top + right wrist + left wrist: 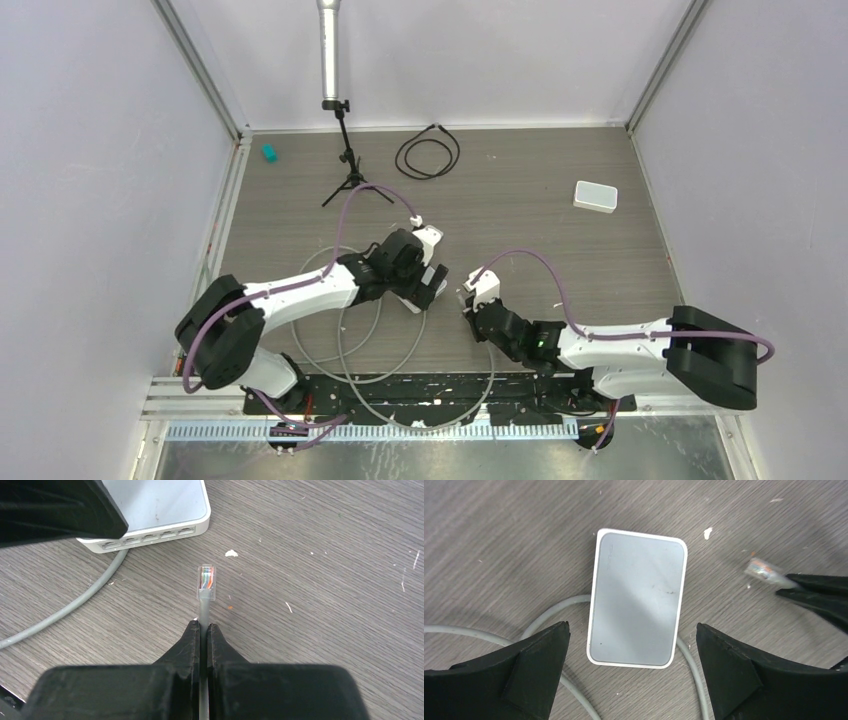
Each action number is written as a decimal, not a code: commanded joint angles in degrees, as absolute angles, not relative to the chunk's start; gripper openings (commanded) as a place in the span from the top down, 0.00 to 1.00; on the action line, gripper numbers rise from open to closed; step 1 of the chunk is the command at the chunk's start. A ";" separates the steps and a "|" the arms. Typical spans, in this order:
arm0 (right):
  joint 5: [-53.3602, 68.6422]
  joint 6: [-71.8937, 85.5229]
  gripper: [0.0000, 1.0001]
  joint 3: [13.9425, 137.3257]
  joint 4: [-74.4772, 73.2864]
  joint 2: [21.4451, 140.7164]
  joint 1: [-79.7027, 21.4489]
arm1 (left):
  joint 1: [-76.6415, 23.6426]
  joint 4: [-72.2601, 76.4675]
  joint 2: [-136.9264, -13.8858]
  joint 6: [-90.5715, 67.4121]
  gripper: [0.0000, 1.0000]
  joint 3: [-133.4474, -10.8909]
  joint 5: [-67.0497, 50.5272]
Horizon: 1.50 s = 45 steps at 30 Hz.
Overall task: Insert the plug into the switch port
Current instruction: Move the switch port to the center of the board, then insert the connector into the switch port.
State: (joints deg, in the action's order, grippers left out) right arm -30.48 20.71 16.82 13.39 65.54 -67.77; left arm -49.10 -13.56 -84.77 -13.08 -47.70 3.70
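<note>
Wood-grain table (540,190): bare patch between both arms.
White network switch (636,597): lay flat on table, port row (150,536) faced plug. Likely light, slick plastic; would slide if pushed, best braced by long sides.
Left gripper (631,630): jaws wide apart, straddled switch, no contact seen.
Grey Ethernet cable (75,607): soft, bendy; hold close behind plug.
Right gripper (203,627): pinched cable just behind plug.
RJ45 plug (206,582): near ports, not in. Rigid, small, clip probably fragile.
</note>
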 commanded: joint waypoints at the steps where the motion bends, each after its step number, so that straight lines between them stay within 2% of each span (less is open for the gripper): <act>1: -30.28 20.42 0.99 17.08 18.40 67.12 -68.04 | -48.92 -12.12 -80.48 -12.51 0.00 -49.99 3.52; 10: -29.47 18.48 0.99 17.05 22.97 70.54 -68.04 | -43.60 -10.99 -80.70 -10.79 0.00 -50.04 3.99; 15: -29.00 15.87 0.99 17.17 26.35 72.96 -68.07 | -37.95 -5.01 -83.05 -14.53 0.00 -49.16 -6.02; 21: -28.59 12.99 0.99 17.31 28.30 75.04 -67.95 | -37.52 2.61 -86.80 -15.29 0.01 -47.90 -10.97; 26: -24.67 14.31 0.99 17.73 28.96 77.05 -65.20 | -37.46 5.06 -89.26 -16.46 0.17 -47.03 -11.50; 28: -22.68 14.26 0.99 17.95 28.90 77.69 -64.20 | -37.45 4.44 -90.24 -16.95 0.21 -47.04 -10.56; 33: -20.04 13.00 0.99 19.20 28.27 78.93 -62.17 | -37.47 2.51 -91.07 -16.44 0.24 -46.94 -6.03; 41: -16.04 12.39 0.99 20.92 27.61 81.38 -60.13 | -37.52 2.36 -93.39 -17.08 0.35 -47.61 -9.49; 45: -15.79 12.39 0.99 21.00 27.77 81.55 -59.72 | -37.51 2.98 -93.15 -17.31 0.37 -46.69 -10.27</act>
State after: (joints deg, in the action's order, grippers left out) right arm -17.58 13.19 19.88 26.96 80.79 -60.12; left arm -37.43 0.97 -93.10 -16.82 -47.07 -9.13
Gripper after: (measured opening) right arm 0.058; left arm 0.637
